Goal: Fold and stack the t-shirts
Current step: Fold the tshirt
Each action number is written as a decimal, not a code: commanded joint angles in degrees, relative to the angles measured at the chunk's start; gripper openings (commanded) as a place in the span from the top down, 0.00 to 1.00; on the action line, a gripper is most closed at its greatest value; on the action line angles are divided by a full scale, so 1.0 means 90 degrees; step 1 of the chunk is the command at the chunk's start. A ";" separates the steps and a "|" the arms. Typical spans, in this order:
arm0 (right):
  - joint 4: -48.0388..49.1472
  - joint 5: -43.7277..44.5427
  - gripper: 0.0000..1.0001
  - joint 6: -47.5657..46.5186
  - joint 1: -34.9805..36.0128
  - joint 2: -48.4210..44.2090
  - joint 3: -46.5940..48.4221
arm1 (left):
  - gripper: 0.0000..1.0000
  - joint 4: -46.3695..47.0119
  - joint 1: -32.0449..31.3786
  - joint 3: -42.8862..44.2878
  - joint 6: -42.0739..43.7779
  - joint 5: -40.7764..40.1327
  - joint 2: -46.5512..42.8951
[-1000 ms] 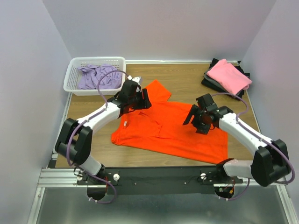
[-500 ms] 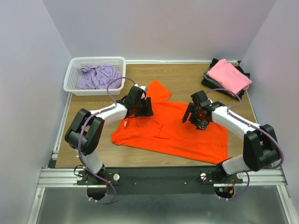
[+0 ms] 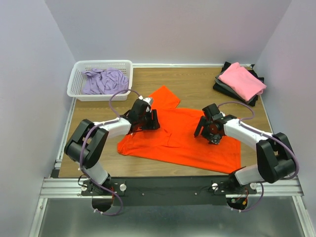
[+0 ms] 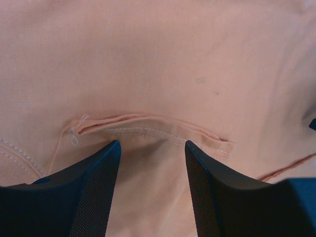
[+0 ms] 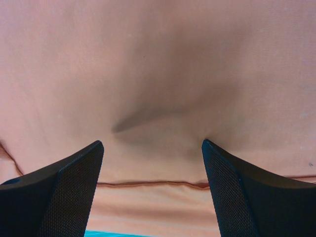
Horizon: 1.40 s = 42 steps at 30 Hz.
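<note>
A bright orange t-shirt [image 3: 177,143] lies spread flat in the middle of the table. My left gripper [image 3: 150,120] is low over its upper left part, near the sleeve. In the left wrist view that gripper [image 4: 152,145] is open, its fingertips [image 4: 111,150] resting on the cloth either side of a stitched hem [image 4: 163,132]. My right gripper [image 3: 206,129] is down on the shirt's right half. It [image 5: 153,143] is open wide over a fold line [image 5: 148,184], gripping nothing. A pink t-shirt [image 3: 242,81] lies folded on dark ones [image 3: 223,87] at the back right.
A white lattice basket [image 3: 74,85] at the back left holds a crumpled lavender t-shirt [image 3: 103,80]. Grey walls close in on both sides and the back. Bare wood [image 3: 197,86] shows between the basket and the folded pile.
Both arms have come down onto the orange shirt. The left gripper slid slightly toward the near edge; the right one dropped lower. Both jaws kept the same width.
</note>
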 commanded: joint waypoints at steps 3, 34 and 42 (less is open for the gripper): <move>0.0010 -0.0391 0.12 0.0365 0.0027 -0.0186 -0.0632 | 0.36 -0.0520 -0.0053 -0.0785 -0.0219 -0.0037 -0.0372; -0.0899 0.0780 0.12 0.0220 -0.0957 -0.1066 0.0813 | 0.32 -0.2316 -0.0053 0.3450 0.0854 -0.0798 0.0759; -0.0889 0.0536 0.16 -0.0532 -0.2334 -0.1046 0.0979 | 0.34 -0.2990 0.0122 0.5442 0.1060 -0.1236 0.2283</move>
